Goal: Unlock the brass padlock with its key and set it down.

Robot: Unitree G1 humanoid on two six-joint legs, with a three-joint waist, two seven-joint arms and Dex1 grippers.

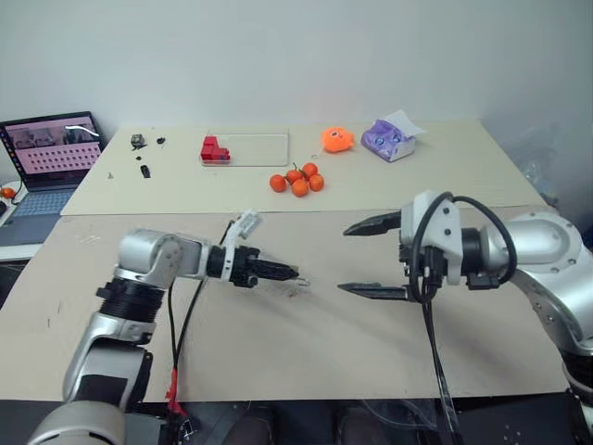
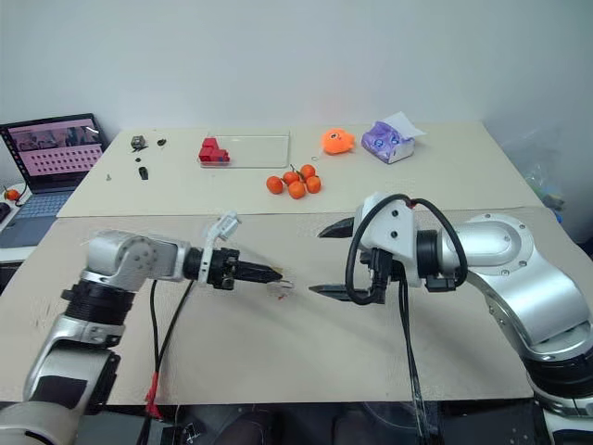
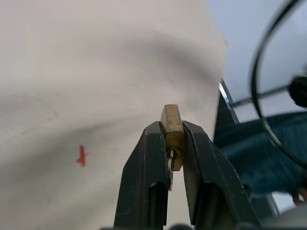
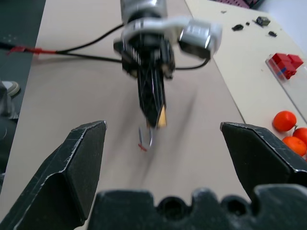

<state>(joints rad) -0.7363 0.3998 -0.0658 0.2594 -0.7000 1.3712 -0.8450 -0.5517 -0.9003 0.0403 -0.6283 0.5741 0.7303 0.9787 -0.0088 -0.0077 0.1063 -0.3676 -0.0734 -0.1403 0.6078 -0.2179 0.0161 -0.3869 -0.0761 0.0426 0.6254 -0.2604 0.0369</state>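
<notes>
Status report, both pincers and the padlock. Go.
Left pincer shut on the brass padlock, above the table. Key in its keyhole. Right pincer open, empty, facing it. Oranges far back, nothing in the way.

Brass padlock (image 3: 172, 130) mostly hidden between left end effector (image 3: 173, 143) fingers; key (image 3: 171, 162) just a sliver under it. Shackle blurred in right wrist view. Laptop (image 1: 54, 153) at 9 o'clock cut by edge. Small dark bits (image 1: 139, 141) too tiny to identify.
</notes>
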